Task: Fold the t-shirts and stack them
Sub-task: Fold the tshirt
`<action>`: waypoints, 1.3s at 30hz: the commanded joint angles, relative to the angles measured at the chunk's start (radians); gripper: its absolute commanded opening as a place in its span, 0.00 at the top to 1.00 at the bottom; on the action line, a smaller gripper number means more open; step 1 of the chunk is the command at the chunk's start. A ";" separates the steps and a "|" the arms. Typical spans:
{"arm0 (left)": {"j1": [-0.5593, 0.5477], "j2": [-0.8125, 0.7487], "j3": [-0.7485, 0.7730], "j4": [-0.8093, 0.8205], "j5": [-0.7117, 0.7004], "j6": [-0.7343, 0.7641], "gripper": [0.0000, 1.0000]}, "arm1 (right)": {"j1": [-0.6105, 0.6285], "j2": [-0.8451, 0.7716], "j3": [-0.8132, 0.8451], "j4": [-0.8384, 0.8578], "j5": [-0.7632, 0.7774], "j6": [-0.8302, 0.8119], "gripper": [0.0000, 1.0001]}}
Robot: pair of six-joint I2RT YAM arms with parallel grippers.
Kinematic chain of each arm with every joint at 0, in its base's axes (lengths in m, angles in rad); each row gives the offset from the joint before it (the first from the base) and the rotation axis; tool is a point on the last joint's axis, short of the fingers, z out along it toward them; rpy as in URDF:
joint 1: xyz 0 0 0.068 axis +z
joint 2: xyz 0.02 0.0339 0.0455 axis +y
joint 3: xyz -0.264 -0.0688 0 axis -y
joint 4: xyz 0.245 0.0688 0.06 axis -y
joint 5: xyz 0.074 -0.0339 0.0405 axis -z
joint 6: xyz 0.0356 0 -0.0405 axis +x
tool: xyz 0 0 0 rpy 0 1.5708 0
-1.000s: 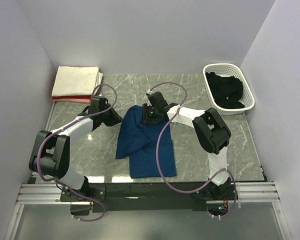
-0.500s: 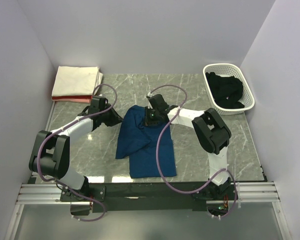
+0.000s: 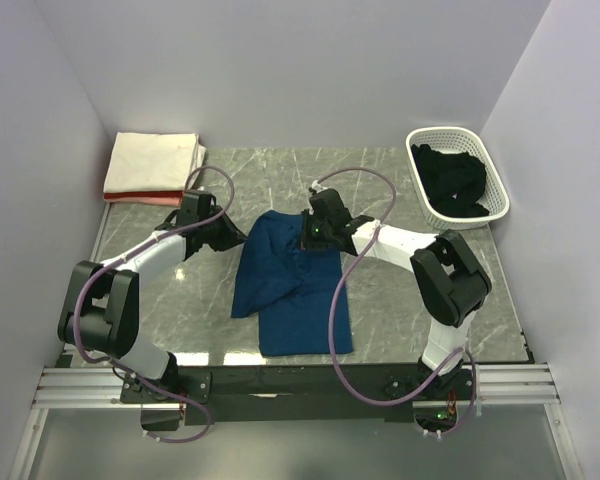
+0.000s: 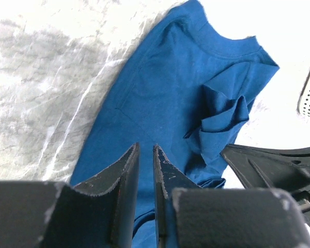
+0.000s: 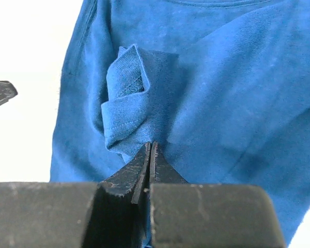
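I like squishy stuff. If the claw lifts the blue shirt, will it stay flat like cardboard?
Probably not. The blue shirt already lies bunched and creased near the right claw, so it would likely droop. It looks thin, so probably light.

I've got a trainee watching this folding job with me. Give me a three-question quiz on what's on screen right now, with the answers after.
1. True or false: the basket holds a black shirt.
2. Which hand is pinching the blue shirt: A left hand, B right hand, C neither?
3. Fill in: the folded pile at the far left has a cream shirt lying on a ____ one.

Key
1. True.
2. B. Its jaws are shut on a bunched fold of cloth; the left hand's jaws stand slightly apart with nothing visibly between them.
3. Red.
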 commanded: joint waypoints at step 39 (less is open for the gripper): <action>-0.329 0.458 0.467 -0.098 0.040 0.151 0.61 | -0.138 -0.107 -0.168 0.075 0.022 0.108 0.91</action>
